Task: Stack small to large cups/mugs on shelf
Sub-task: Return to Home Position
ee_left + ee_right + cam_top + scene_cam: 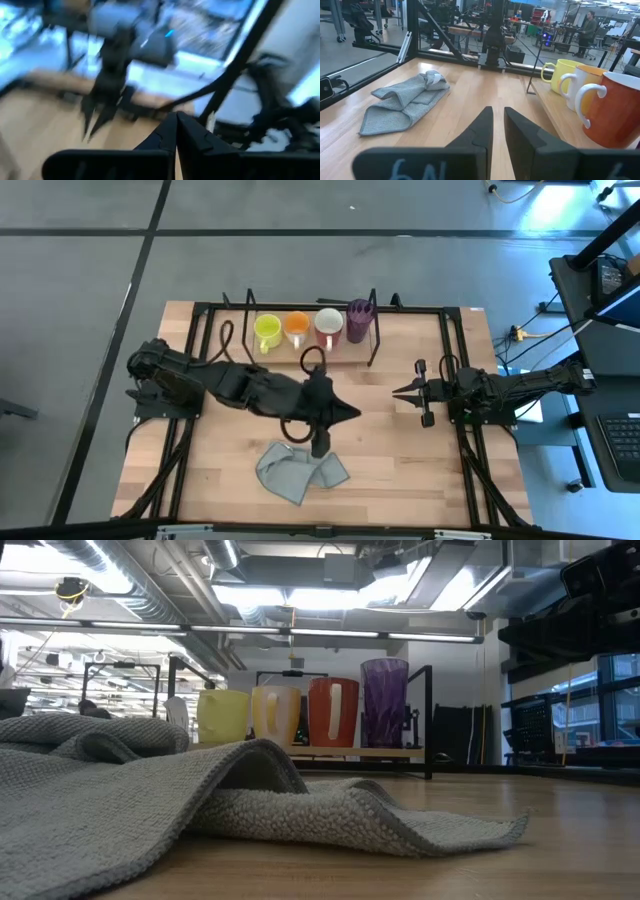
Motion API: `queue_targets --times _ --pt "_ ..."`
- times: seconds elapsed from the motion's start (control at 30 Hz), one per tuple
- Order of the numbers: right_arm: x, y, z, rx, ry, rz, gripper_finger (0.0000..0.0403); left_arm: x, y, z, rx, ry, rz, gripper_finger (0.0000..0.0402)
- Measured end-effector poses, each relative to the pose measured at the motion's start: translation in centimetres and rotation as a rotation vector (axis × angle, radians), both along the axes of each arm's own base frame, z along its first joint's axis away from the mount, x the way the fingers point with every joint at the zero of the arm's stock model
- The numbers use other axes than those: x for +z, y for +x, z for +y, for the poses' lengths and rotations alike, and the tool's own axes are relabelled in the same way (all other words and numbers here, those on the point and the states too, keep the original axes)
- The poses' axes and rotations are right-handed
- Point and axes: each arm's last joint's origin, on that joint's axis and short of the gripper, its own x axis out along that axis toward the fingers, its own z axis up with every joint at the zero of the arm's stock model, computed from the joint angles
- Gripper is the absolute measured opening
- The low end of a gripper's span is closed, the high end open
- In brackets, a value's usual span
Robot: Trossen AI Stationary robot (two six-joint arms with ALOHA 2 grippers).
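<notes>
Shelf sits at the far edge of the table, loaded w/ all four: yellow mug at my L end, then orange mug, red mug, purple tumbler at the R end. All are upright, side by side, small to tall. So the stacking looks done imo; what's left is getting my arms home w/o clipping anything. Left gripper hangs over mid-table, clenched on nothing, fingers pressed flat together, nose aimed to my R, straight at the right gripper. Key relation: the row's long axis runs L–R along the far edge, and my L arm lies roughly parallel to it on the near side, its mid part close to the shelf front. The tumbler is beyond my L fingertips, well apart. Grey cloth lies on the arm's other side, toward the near edge, just beside the wrist. So a pull-back toward my L base should slide along the row, not into it. I'd keep it straight, no swing toward the far edge, prob a bit of lift to clear the cloth. R gripper waits by the table's R frame, nose pointing L, fingers nearly together w/ a thin slit, nothing held. L arm looks nearer the shelf, so that's the one to watch.
</notes>
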Motion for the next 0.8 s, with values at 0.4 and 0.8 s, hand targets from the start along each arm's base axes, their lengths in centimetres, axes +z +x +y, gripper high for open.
queue_targets --times 0.4,0.8 --pt "0.0 0.0 0.0 -0.001 0.000 0.000 0.0049 -4.5 -0.8 4.2 -0.248 -0.016 -0.058 0.0030" --pt "0.0 0.0 0.0 0.000 0.000 0.000 0.0049 -6.2 -19.4 9.0 -0.029 -0.062 -0.356 0.0029"
